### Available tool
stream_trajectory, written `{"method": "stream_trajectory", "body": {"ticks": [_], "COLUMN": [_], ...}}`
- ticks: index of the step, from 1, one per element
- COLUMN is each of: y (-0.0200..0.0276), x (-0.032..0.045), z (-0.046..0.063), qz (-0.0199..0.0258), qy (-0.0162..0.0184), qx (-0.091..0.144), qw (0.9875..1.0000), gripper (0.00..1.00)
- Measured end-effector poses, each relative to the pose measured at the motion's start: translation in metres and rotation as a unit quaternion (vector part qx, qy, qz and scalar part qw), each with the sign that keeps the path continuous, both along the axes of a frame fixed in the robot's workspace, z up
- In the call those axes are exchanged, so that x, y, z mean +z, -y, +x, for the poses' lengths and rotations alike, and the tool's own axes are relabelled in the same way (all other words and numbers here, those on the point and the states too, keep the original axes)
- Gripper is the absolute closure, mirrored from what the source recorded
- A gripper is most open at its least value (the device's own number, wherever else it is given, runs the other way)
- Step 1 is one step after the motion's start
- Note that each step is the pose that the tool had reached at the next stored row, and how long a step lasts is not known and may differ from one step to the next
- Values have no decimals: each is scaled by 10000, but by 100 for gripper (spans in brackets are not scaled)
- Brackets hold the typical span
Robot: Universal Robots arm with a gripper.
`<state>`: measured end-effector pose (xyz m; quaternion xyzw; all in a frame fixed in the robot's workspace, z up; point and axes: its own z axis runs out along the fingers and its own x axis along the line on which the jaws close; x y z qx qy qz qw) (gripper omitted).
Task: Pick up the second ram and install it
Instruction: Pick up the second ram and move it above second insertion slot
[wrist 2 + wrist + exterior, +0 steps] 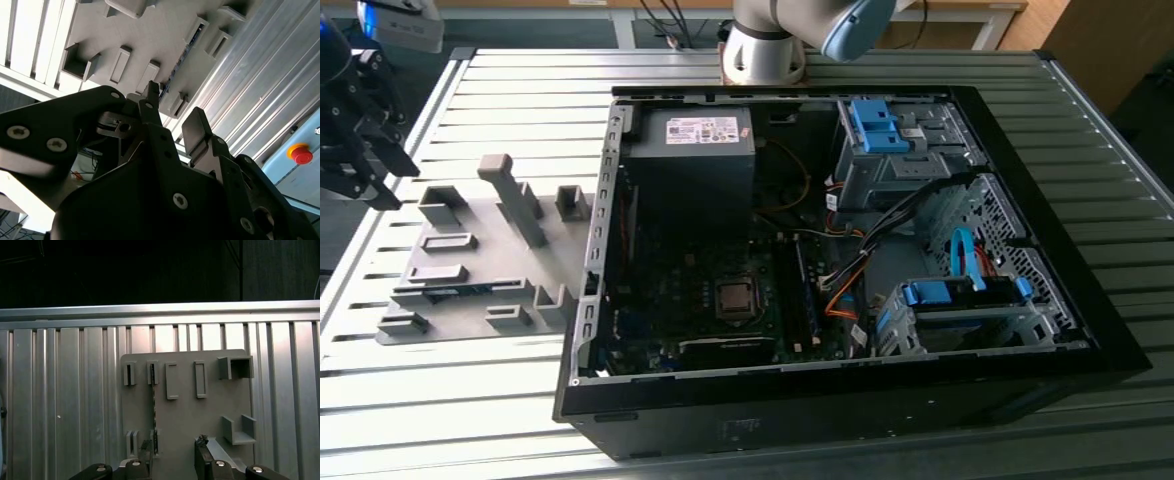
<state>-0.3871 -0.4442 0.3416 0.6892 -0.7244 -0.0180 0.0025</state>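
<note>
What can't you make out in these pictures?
- Memory stick: edge-on in the first wrist view, so its chips and label are hidden.
- Gripper: cut off by the exterior view's left edge.
- Memory slots in the computer: too dark and small in the exterior view to tell whether filled.

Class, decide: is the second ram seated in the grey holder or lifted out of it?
Seated: the second ram stands on edge in the slots of the grey holder; the open fingers grip nothing.
</note>
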Motion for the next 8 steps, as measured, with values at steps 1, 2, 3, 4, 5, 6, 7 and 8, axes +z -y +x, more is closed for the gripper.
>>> {"method": "stream_trajectory", "body": {"ticks": [1, 2, 3, 4, 5, 6, 7, 8], "y": [0, 0, 0, 0, 0, 0, 0, 0], "x": [-5, -11, -18, -26, -35, -45, -55, -65], "z": [0, -1, -1, -1, -1, -1, -1, -1], "qz": [0, -1, -1, -1, -1, -1, -1, -1], "qy": [0, -1, -1, -1, -1, -1, -1, -1], "qx": [0, 0, 0, 0, 0, 0, 0, 0], "qw": [10000, 10000, 10000, 10000, 10000, 10000, 10000, 10000], "gripper": [54, 54, 54, 54, 54, 54, 54, 54]}}
